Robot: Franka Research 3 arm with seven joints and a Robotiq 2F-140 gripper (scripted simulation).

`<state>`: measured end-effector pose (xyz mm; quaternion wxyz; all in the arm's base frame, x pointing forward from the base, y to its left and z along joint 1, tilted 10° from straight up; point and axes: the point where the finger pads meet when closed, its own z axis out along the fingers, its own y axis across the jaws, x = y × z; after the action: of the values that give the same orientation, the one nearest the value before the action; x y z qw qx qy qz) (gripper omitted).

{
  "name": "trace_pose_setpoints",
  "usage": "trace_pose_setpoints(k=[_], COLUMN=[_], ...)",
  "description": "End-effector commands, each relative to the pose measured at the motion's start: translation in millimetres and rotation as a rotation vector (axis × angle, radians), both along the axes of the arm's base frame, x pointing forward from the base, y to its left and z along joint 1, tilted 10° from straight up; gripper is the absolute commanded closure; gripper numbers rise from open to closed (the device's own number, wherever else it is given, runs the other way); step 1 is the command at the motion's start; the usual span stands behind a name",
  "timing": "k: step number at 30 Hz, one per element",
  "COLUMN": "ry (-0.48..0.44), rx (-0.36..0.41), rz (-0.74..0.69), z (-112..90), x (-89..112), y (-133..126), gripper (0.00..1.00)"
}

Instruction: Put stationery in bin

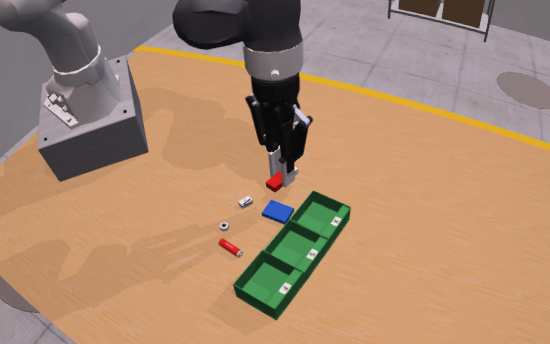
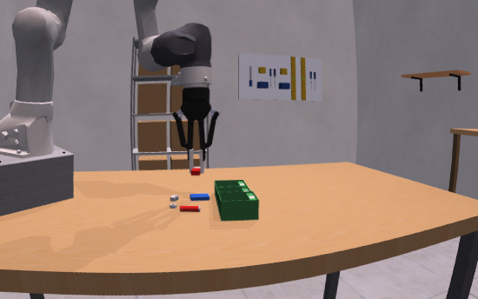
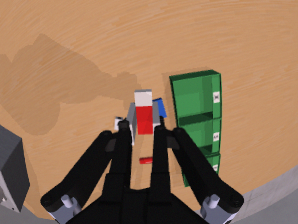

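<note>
My gripper (image 1: pixel 283 176) is shut on a small red block with a white end, like an eraser (image 1: pixel 273 182). It holds the block a little above the table, behind the far end of the bin row. The block also shows in the wrist view (image 3: pixel 144 113) between the fingers, and in the exterior view (image 2: pixel 195 172). Three joined green bins (image 1: pixel 295 247) stand in a row on the table. Their white labels are too small to read. A flat blue pad (image 1: pixel 277 210) lies next to the far bin.
A small white part (image 1: pixel 245 201), a metal nut (image 1: pixel 224 226) and a red cylinder with a metal tip (image 1: pixel 230 247) lie left of the bins. The robot's grey base block (image 1: pixel 90 125) stands at the far left.
</note>
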<state>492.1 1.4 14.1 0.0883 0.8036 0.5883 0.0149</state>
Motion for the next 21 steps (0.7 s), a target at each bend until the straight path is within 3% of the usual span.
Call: trace_pose_setpoints(k=[1,21], ry=[0.014,0.014], rx=[0.002,0.002], rz=[0.060,0.060], z=[4,18], x=[6,32], y=[-21,-114], gripper=[0.89,0.89])
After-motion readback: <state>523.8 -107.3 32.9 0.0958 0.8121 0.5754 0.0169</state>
